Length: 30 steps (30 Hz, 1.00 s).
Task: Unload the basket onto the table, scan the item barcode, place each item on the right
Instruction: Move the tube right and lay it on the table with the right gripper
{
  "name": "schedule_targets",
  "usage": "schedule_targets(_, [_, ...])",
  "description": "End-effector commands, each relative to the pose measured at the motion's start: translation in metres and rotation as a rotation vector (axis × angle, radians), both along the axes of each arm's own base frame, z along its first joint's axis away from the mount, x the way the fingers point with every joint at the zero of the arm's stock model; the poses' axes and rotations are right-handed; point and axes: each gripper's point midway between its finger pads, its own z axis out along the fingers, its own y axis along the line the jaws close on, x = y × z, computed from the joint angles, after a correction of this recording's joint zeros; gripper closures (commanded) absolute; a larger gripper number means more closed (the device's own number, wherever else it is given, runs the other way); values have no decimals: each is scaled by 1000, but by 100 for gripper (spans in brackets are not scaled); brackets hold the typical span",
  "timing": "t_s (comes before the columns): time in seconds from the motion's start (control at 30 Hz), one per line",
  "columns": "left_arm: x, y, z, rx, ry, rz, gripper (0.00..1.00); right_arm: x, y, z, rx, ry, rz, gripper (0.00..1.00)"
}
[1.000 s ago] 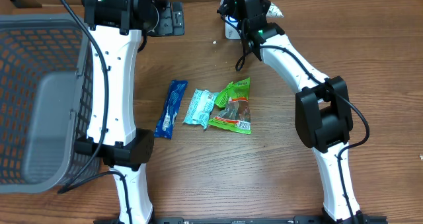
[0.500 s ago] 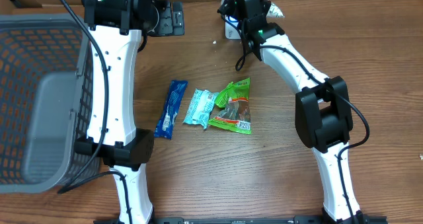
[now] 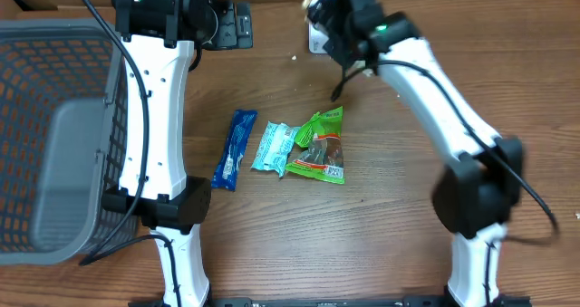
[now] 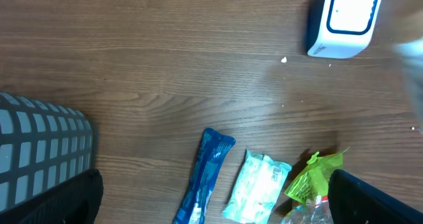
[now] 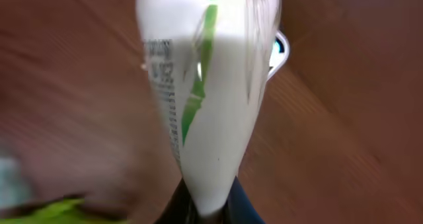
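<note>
Above the wood surface (image 3: 381, 244), the white packet (image 5: 211, 98) is lifted, so pickup is done; its barcode pass at the scanner (image 4: 344, 19) looks finished, though blur hides much. The closed right pincer (image 5: 206, 207) pinches its narrow end, the packet jutting beyond the fingers

The grey basket (image 3: 54, 31) walls off the left side, and a blue packet (image 3: 235, 149), a teal packet (image 3: 275, 146) and a green packet (image 3: 322, 148) crowd the middle of the surface (image 3: 272, 235). Bare wood lies open between them and the white scanner (image 4: 344, 19), near which the right fingers (image 5: 246, 207) clamp a white pouch (image 5: 205, 105).
</note>
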Motion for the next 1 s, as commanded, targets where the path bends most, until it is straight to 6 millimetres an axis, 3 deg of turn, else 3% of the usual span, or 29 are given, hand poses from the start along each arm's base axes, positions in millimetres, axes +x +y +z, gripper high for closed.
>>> schedule_targets(0.0, [2, 6, -1, 11, 0, 16, 0, -47, -20, 77, 388, 126, -236, 96])
schedule_targets(0.1, [2, 6, -1, 11, 0, 16, 0, -70, -47, 60, 394, 282, -284, 96])
schedule_targets(0.2, [2, 6, -1, 11, 0, 16, 0, -82, -89, 35, 354, 395, -397, 96])
schedule_targets(0.43, [2, 6, -1, 11, 0, 16, 1, -86, -198, -32, 295, 480, -673, 96])
schedule_targets(0.5, [2, 6, -1, 11, 0, 16, 0, -84, -228, -67, 305, 478, -677, 96])
schedule_targets(0.7, [2, 6, -1, 11, 0, 16, 1, -109, -276, -123, 381, 533, -876, 96])
schedule_targets(0.87, [2, 6, -1, 11, 0, 16, 0, -133, -315, -149, 538, 569, -1234, 96])
schedule_targets(0.97, [2, 6, -1, 11, 0, 16, 0, -141, -324, -161, 651, 589, -1367, 96])
